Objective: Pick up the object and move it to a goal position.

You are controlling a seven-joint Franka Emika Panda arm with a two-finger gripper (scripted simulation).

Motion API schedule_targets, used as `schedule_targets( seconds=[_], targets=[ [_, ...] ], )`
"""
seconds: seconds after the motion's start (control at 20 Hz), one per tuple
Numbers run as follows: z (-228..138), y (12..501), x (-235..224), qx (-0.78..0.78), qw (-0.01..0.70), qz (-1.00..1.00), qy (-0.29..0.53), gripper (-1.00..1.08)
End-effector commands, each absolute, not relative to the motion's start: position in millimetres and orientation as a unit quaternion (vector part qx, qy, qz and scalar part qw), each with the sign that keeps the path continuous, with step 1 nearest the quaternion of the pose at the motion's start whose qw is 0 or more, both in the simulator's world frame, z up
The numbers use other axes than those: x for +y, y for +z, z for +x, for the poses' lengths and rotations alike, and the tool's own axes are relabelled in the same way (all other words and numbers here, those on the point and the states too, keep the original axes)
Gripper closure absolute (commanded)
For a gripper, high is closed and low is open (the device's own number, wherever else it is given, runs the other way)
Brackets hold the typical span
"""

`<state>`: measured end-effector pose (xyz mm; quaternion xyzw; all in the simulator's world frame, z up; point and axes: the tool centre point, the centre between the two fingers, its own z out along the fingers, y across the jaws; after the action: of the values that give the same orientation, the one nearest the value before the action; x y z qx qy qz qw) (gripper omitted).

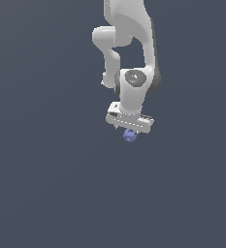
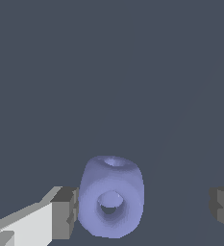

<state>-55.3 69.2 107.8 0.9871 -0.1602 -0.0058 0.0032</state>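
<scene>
Unmarked periwinkle object [image 2: 111,197] sits between the spread fingers [image 2: 65,211], touching one.

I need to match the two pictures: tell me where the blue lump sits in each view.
Exterior view: the blue lump sits just under the gripper, near the picture's middle.
Wrist view: the lump fills the lower middle, beside one finger pad.
Shared landmark: the gripper's fingers flanking it.
</scene>
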Motion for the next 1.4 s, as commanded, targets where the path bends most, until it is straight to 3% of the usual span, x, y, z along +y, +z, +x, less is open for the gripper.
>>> schedule_targets(
  seconds=[0.0, 0.95, 1.35],
  targets=[
    [-61.0, 102.7, 77.4, -0.182, 0.002, 0.983, -0.004, -0.92],
    [-77.3, 86.7, 98.1, -0.235, 0.000, 0.972, 0.000, -0.92],
    [-78.5, 53.4, 97.9, -0.237, 0.000, 0.972, 0.000, -0.92]
  ],
)
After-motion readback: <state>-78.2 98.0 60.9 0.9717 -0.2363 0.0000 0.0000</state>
